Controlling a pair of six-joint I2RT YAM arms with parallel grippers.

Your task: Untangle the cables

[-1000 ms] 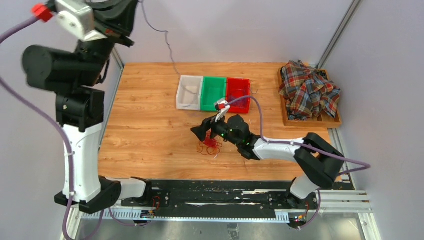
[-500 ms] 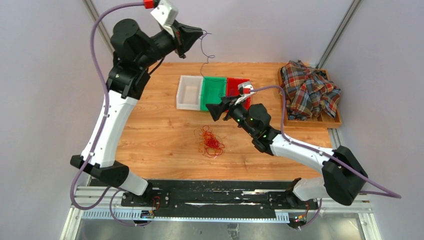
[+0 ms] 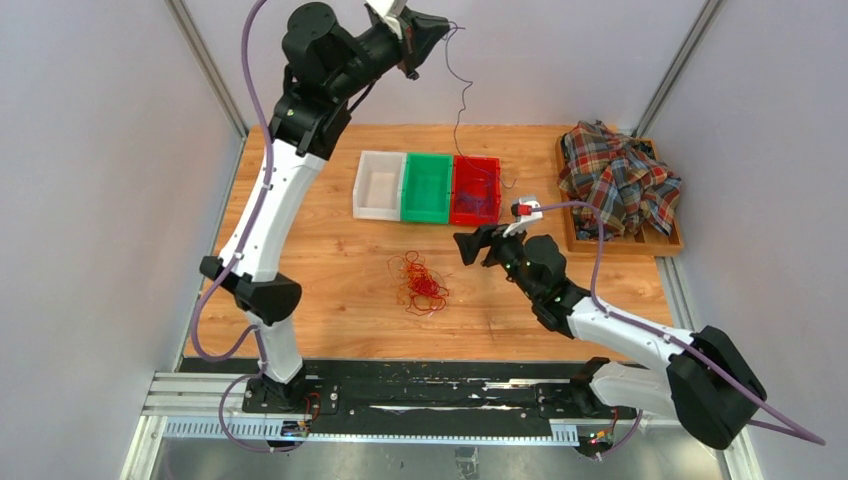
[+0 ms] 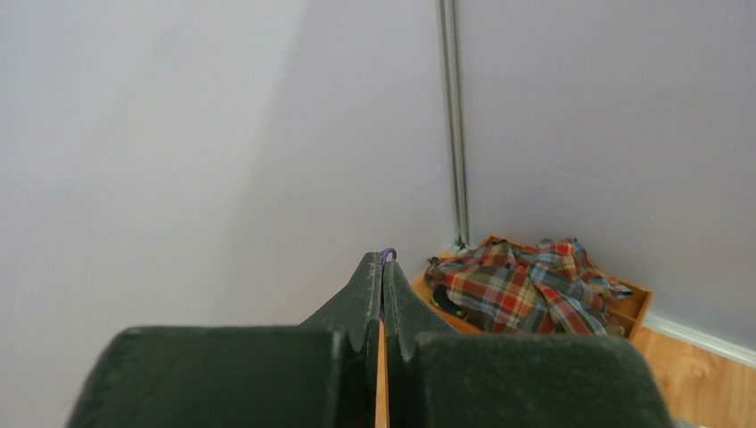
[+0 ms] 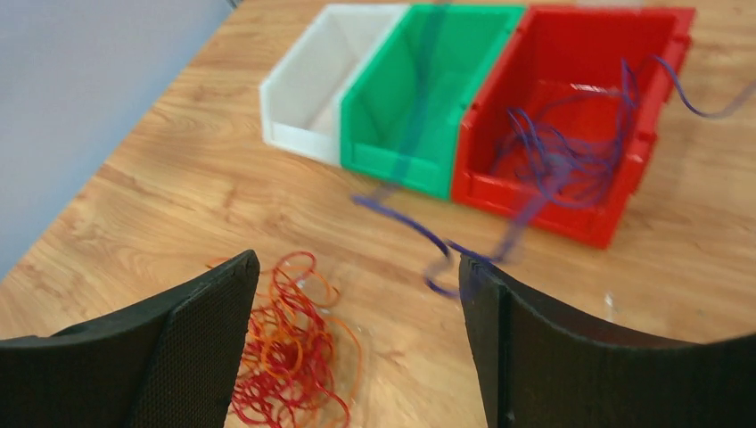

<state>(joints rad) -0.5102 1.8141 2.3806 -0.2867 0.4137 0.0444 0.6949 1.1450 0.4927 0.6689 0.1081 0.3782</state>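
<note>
A fist-sized bunch of red and orange cables [image 3: 421,283] lies on the wooden table [image 3: 300,270], also seen low in the right wrist view [image 5: 290,357]. A thin purple cable [image 3: 459,130] hangs from my left gripper [image 3: 443,25], raised high at the back, down into the red bin [image 3: 458,214], where its loops pile up [image 5: 562,156]. The left gripper [image 4: 384,264] is shut on this purple cable, a small loop showing at its tips. My right gripper [image 3: 468,247] [image 5: 357,267] stands open to the right of the bunch, holding nothing.
White [image 3: 362,190], green [image 3: 408,212] and red bins stand in a row at the table's middle back. A wooden tray [image 3: 572,240] with a crumpled plaid shirt [image 3: 618,180] sits at the far right, also seen in the left wrist view [image 4: 526,290].
The left arm has swung down and rightward, carrying the purple cable from over the white bin to over the red bin. The right gripper has drawn back rightward, away from the red bunch.
</note>
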